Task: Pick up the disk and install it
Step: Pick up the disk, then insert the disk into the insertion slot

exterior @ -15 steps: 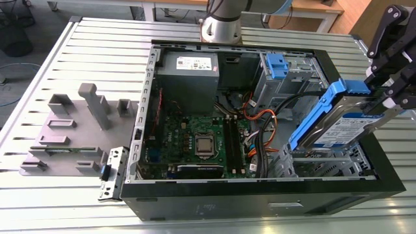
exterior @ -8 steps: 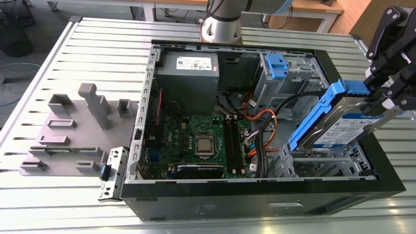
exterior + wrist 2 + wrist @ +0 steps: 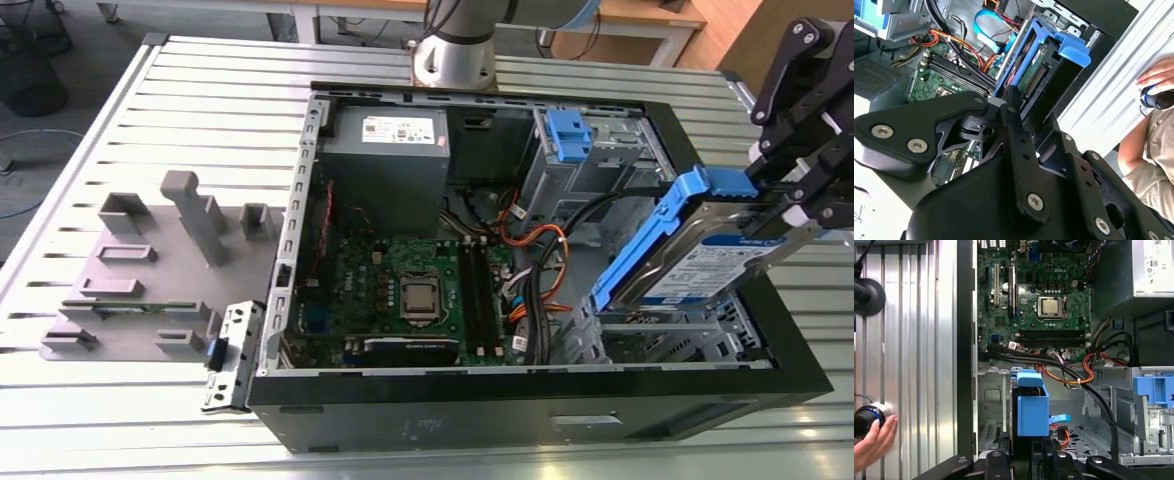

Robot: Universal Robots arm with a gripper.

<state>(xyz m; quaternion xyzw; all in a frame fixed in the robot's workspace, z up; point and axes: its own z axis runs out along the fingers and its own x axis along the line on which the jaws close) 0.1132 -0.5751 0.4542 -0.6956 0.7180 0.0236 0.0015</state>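
The disk (image 3: 697,252), a silver drive with a blue-and-white label and blue side rails, hangs tilted on edge over the drive cage (image 3: 667,335) at the exterior view's right end of the open computer case (image 3: 534,405). My gripper (image 3: 781,205) is shut on the disk's upper end. In the first wrist view the disk's blue rail (image 3: 1031,405) points down into the cage (image 3: 991,400), just ahead of my gripper (image 3: 1026,455). The second wrist view has the disk (image 3: 1046,55) beyond the black fingers (image 3: 1011,107).
Inside the case lie the motherboard (image 3: 414,290), a grey power-supply box (image 3: 387,150), loose cables (image 3: 534,260) and a blue bracket (image 3: 567,135) in the far bay. A grey fixture block (image 3: 147,270) stands at the exterior view's left. A person's hand (image 3: 874,440) rests by a knob (image 3: 866,419).
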